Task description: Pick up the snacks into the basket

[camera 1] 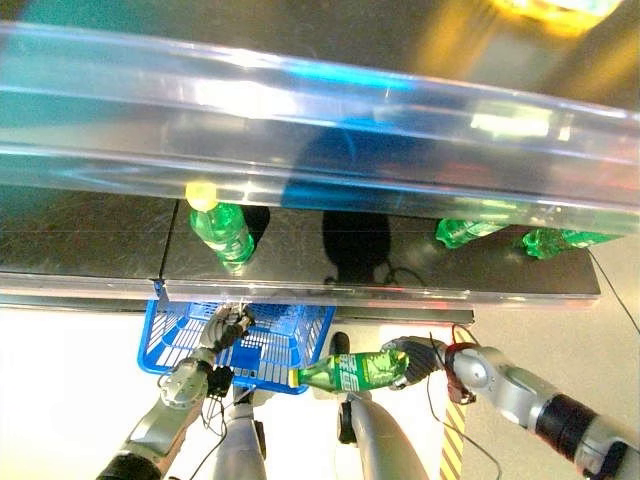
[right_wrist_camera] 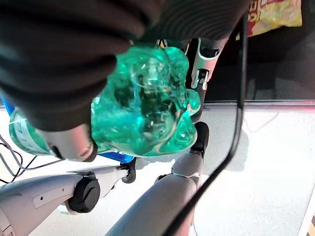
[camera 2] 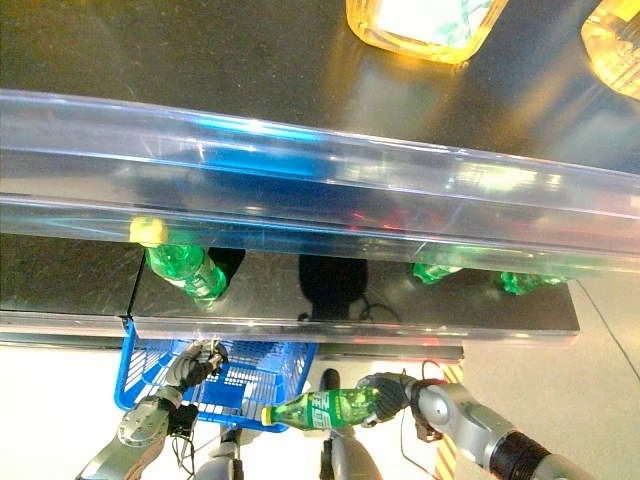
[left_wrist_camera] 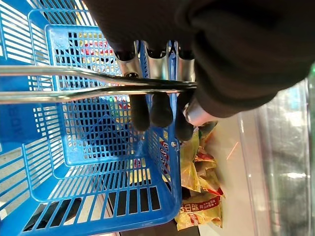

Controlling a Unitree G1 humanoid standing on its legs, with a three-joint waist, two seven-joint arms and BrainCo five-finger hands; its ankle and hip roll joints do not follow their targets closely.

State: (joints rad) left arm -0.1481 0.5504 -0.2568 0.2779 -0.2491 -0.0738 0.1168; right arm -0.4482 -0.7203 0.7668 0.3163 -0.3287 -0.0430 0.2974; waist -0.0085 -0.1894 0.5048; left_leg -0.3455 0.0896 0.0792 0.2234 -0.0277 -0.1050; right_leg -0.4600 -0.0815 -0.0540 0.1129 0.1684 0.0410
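Green plastic bottle (camera 1: 355, 370) lies sideways in the right robot hand (camera 1: 420, 360), clasped by its base, cap toward the blue plastic basket (camera 1: 290, 345); the left robot hand (camera 1: 222, 330) hooks the wire handle (left_wrist_camera: 74, 83), steadying it for loading.

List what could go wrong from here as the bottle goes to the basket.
1. The right hand grips the green bottle by its base end, lying sideways, so it may slip or swing.
2. Its cap end sits at the blue basket's rim and could knock it instead of clearing it.
3. The left hand hangs the basket from thin wire handles, so a bump may tip it.
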